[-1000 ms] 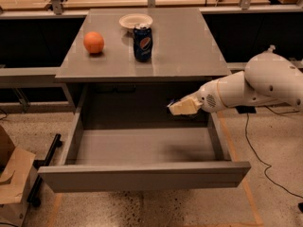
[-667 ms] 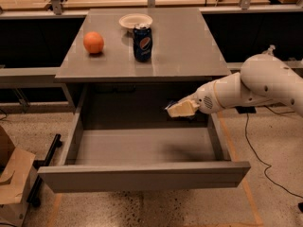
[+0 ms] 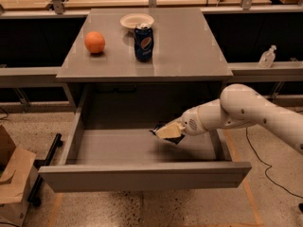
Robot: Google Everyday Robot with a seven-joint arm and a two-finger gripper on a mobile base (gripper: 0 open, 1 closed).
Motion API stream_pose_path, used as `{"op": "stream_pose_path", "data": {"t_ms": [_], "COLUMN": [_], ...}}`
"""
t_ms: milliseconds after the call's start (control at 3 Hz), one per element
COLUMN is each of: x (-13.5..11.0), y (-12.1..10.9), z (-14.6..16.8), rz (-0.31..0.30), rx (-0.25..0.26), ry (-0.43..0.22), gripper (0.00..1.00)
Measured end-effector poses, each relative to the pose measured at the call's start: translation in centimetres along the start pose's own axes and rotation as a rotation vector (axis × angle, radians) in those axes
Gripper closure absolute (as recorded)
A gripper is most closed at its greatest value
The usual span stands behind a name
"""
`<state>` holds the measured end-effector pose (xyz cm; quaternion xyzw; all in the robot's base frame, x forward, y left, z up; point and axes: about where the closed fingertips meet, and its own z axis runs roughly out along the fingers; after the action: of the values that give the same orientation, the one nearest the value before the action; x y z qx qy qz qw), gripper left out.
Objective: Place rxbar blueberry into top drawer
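The top drawer (image 3: pixel 142 176) is pulled wide open below the grey table (image 3: pixel 189 51); its grey floor shows. My gripper (image 3: pixel 166 132) reaches in from the right on a white arm and hangs over the right middle of the drawer's inside. It is letting go of the rxbar blueberry (image 3: pixel 161 135), a small dark wrapper whose edge shows under the pale fingers (image 3: pixel 169 131). The bar is over the drawer floor.
On the tabletop stand a blue Pepsi can (image 3: pixel 143 42), an orange (image 3: pixel 94 42) and a white bowl (image 3: pixel 137 21). A cardboard box (image 3: pixel 12 174) sits on the floor at the left. A clear bottle (image 3: pixel 267 57) stands on a ledge at the right.
My gripper has moved left and down with the bar, from the drawer's right edge to over its inside.
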<state>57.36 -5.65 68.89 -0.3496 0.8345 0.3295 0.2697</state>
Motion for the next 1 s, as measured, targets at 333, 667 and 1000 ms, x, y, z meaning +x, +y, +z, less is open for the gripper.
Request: {"op": "stream_pose_path", "data": {"t_ms": [333,667,1000], "x": [2.8,4.3,4.6], "y": [0.5,0.9,1.2], "z": [3.8,5.9,6.5], "rz": [0.051,0.077,0.074], "rx": [-0.070,-0.106,-0.106], "ry": [0.030,0.052,0.061], "gripper": [0.59,0.36,0.12]}}
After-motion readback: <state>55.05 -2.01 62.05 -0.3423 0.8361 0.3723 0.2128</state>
